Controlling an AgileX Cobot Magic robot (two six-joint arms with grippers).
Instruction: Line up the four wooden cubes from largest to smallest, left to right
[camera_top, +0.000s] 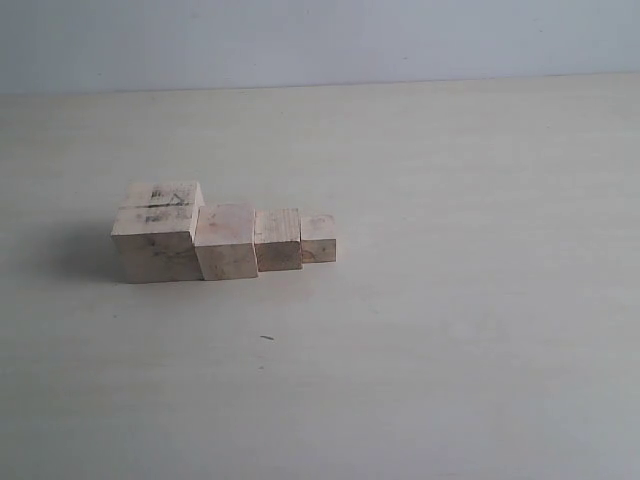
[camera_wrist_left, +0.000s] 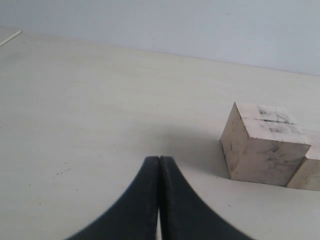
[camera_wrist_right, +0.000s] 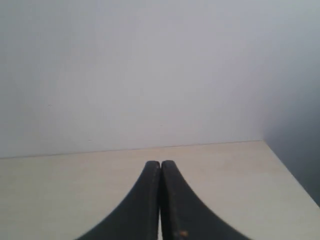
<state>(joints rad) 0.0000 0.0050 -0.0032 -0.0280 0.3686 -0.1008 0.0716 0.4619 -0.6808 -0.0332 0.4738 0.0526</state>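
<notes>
Four pale wooden cubes stand touching in a row on the table (camera_top: 450, 330), shrinking from left to right. The largest cube (camera_top: 158, 232), with dark marks and a groove on top, is leftmost. Beside it come the second cube (camera_top: 226, 241), the third cube (camera_top: 278, 239) and the smallest cube (camera_top: 319, 238). Neither gripper shows in the exterior view. In the left wrist view my left gripper (camera_wrist_left: 159, 159) is shut and empty, apart from the largest cube (camera_wrist_left: 262, 145); a corner of the second cube (camera_wrist_left: 310, 172) shows behind it. My right gripper (camera_wrist_right: 160, 163) is shut and empty over bare table.
A plain pale wall (camera_top: 320, 40) runs along the table's far edge. In the right wrist view the table's corner and side edge (camera_wrist_right: 287, 170) lie well off at the right. A tiny dark speck (camera_top: 267, 338) lies on the table in front of the cubes.
</notes>
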